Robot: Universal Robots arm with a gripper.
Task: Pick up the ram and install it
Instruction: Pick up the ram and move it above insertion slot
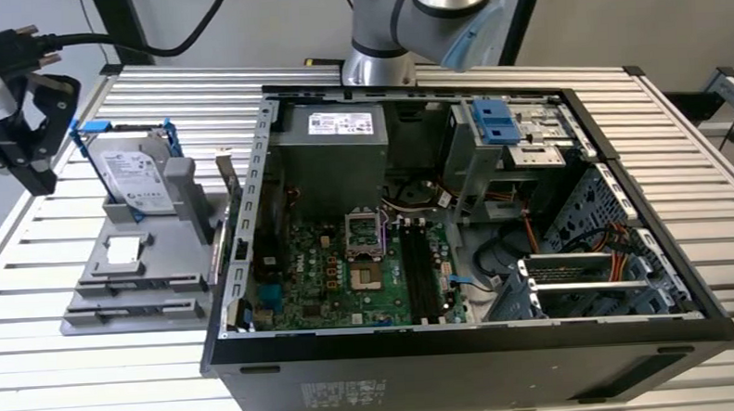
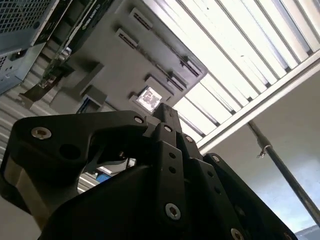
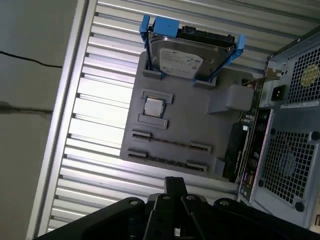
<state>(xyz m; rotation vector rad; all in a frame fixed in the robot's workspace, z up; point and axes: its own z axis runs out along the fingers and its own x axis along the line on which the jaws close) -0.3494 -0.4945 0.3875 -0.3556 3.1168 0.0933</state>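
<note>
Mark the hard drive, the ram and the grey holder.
hard drive [image 3: 182,60]: first wrist view, on its silver label.
ram [image 3: 171,143]: first wrist view, middle of its thin edge.
grey holder [image 3: 200,125]: first wrist view, bare flat surface.

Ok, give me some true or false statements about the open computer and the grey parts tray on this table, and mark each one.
1. The hard drive stands upright in the grey tray. True.
2. The computer case is closed up. False: its side is open and the motherboard shows.
3. The end effector holds the ram. False: the ram sits in the tray, apart from the end effector.
4. A small square chip lies in the tray. True.
5. The hard drive's rails are red. False: they are blue.
</note>
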